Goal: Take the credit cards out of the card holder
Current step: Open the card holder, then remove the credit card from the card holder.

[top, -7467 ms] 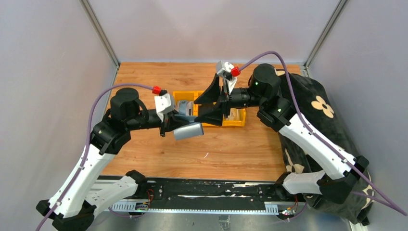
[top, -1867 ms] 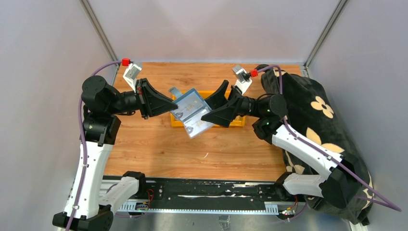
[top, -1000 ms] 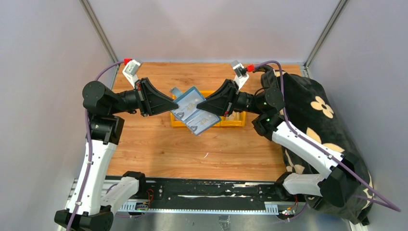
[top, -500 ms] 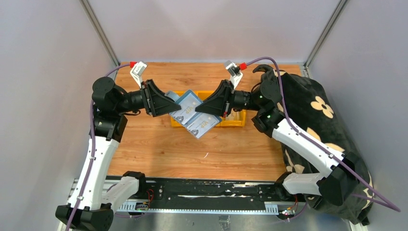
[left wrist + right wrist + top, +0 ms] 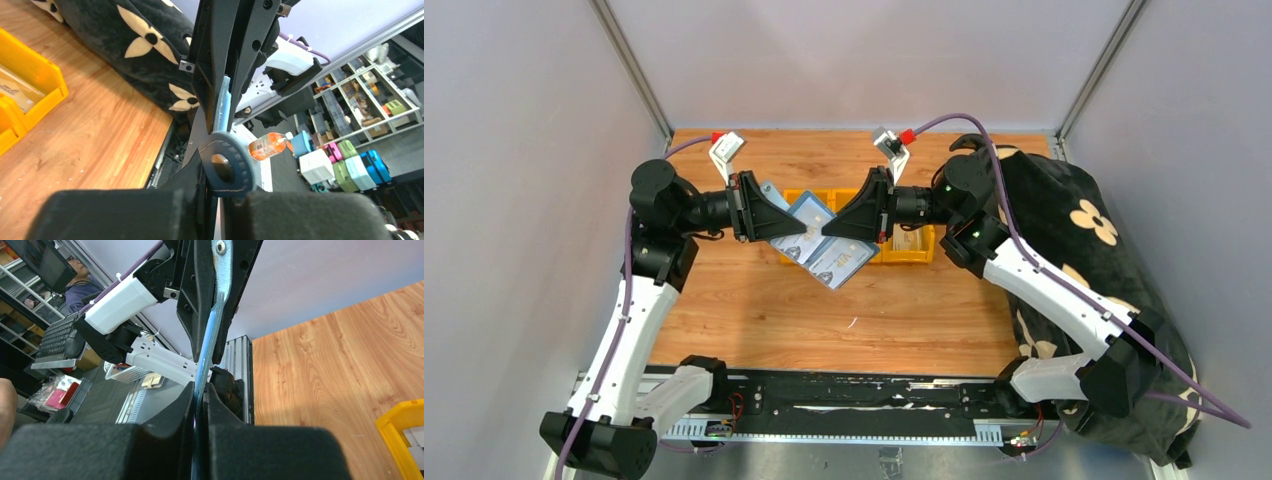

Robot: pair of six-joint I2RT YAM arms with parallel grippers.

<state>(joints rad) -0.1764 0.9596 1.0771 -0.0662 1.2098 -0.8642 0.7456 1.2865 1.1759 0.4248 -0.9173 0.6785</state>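
Arms: two, meeting mid-scene over the tabletop [image 5: 754,300].
Holder: one [image 5: 822,243], opened out flat and lifted off the tabletop, slanting from far left to near right between the two sets of jaws. Both wrist views see it edge-on as a thin blue sheet.
Cards: two pale ones show from above, one in each half of the holder, far [image 5: 809,222] and near [image 5: 844,262], both lying in their pockets. I cannot tell whether more sit beneath them.
Left jaws: clenched on the holder's far-left end, with the round snap tab [image 5: 227,167] right at the pads [image 5: 115,215].
Right jaws: clenched on the holder's right edge, the sheet pinched between the pads [image 5: 270,450].
Bins: three, yellow [image 5: 916,257], side by side on the far tabletop behind the holder. The right one holds pale flat pieces; the left one is mostly hidden.
Cloth: one [image 5: 1084,230], black with pale flowers, heaped along the right side.
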